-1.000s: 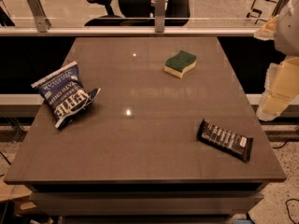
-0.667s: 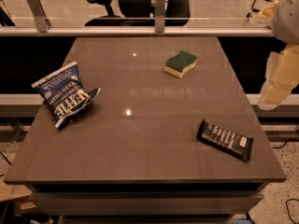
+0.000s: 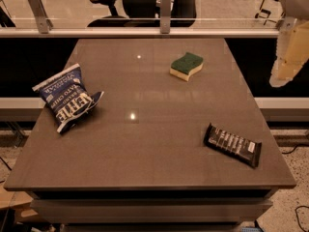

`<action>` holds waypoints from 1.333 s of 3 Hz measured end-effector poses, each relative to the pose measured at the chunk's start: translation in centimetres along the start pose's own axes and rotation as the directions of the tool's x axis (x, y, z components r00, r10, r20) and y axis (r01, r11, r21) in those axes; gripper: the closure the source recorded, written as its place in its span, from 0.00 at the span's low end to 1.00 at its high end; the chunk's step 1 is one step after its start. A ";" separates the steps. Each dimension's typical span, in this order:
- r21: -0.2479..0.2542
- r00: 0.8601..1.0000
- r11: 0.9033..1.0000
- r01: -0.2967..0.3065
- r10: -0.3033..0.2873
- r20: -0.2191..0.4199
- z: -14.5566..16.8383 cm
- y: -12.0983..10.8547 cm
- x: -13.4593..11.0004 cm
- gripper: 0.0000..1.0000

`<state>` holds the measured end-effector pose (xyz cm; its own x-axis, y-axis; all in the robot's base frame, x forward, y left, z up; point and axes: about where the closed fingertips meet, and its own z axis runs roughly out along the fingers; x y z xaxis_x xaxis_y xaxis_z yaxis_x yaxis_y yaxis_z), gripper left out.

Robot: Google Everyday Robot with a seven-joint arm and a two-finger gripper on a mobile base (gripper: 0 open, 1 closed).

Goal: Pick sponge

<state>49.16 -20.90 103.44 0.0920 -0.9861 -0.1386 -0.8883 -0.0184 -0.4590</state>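
Brown bench carries a blue chip bag at left, the sponge far centre-right, unmoved, and a dark wrapped bar near right. Hand hangs beyond the far right edge, higher than before; it is open.

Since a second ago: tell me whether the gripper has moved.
Yes. The gripper, off the table on the right, has risen against the railing behind.
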 end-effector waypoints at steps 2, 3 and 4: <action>0.001 0.994 0.997 0.079 -0.079 -0.072 1.4 -5.7 0.1 0.00; 0.014 0.985 0.993 0.119 -0.116 -0.131 2.8 -8.1 0.0 0.00; 0.026 0.971 0.987 0.160 -0.153 -0.182 4.3 -9.6 0.1 0.00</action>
<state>59.66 -20.14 104.06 0.1436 -0.9851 0.0949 -0.8498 -0.1719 -0.4982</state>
